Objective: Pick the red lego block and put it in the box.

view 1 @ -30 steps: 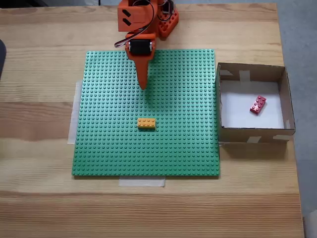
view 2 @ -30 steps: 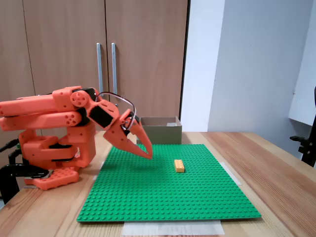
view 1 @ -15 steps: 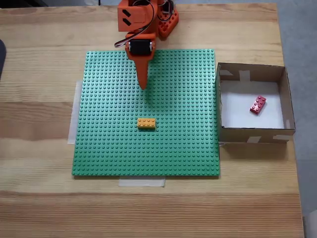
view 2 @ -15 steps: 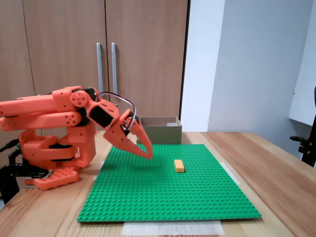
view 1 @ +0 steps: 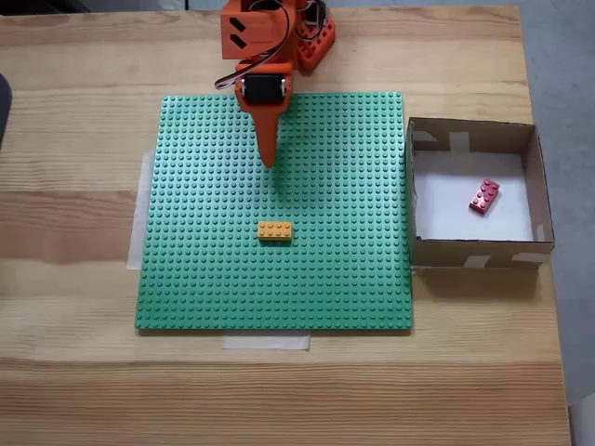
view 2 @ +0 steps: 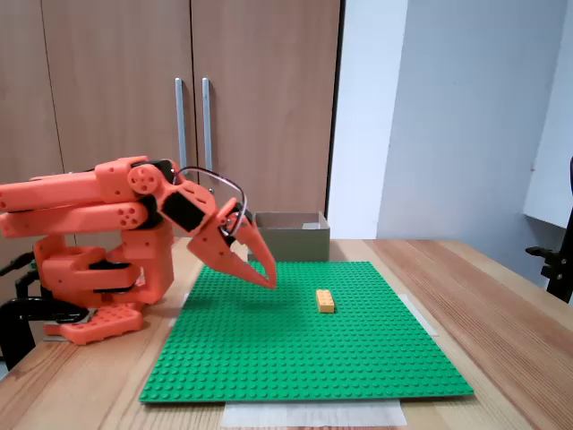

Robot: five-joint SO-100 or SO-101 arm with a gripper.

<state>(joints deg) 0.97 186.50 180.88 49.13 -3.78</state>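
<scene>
The red lego block (view 1: 483, 196) lies tilted on the white floor of the box (view 1: 472, 252), right of the green baseplate in a fixed view. The box (view 2: 288, 235) stands at the far end of the table in the other fixed view, its inside hidden. My orange gripper (view 1: 269, 162) hovers over the back part of the baseplate, shut with nothing in it, well left of the box. From the side, the gripper (view 2: 268, 281) points down at a slant, just above the plate.
A yellow-orange brick (view 1: 274, 230) sits mid-plate on the green baseplate (view 1: 204, 279), in front of the gripper. The arm's orange base (view 2: 94, 278) stands at the table's back edge. Tape strips hold the plate's edges. Wooden cabinet doors stand behind the table.
</scene>
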